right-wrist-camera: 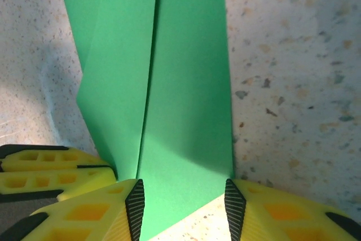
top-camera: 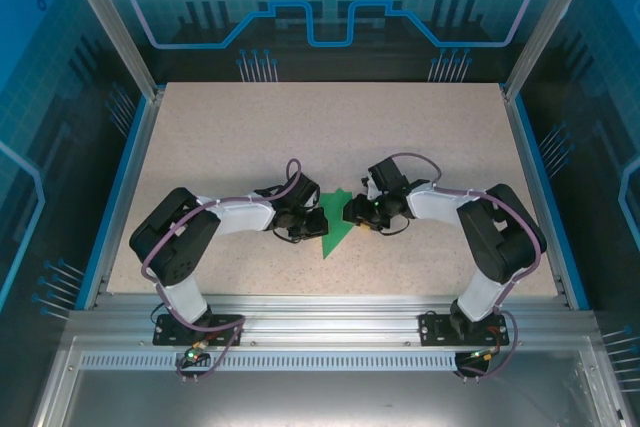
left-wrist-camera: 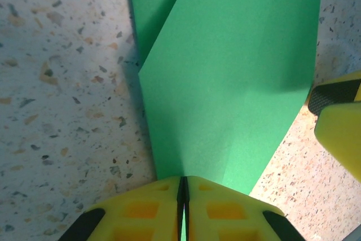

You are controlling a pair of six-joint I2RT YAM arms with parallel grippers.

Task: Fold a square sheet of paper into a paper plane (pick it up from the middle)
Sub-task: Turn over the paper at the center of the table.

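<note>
The light, limp green paper [left-wrist-camera: 225, 83] is clenched edgewise by the left end effector [left-wrist-camera: 183, 183] — straddled, unclenched, by the right end effector [right-wrist-camera: 181, 190].

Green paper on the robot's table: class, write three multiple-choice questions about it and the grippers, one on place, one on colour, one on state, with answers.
1. Where does the green paper lie on the table?
A) at the far left corner
B) near the middle, between the left gripper and the right gripper
C) hanging over the near edge

2. What colour are the left gripper's fingers?
A) red
B) white
C) yellow

3. How does the left gripper stand?
A) shut on the paper's edge
B) wide open over bare table
C) shut on a pen

Answers: 1 B, the top view shows it between both arms' tips. 2 C, the left wrist view shows yellow fingers. 3 A, the fingers meet with green paper in the seam.
</note>
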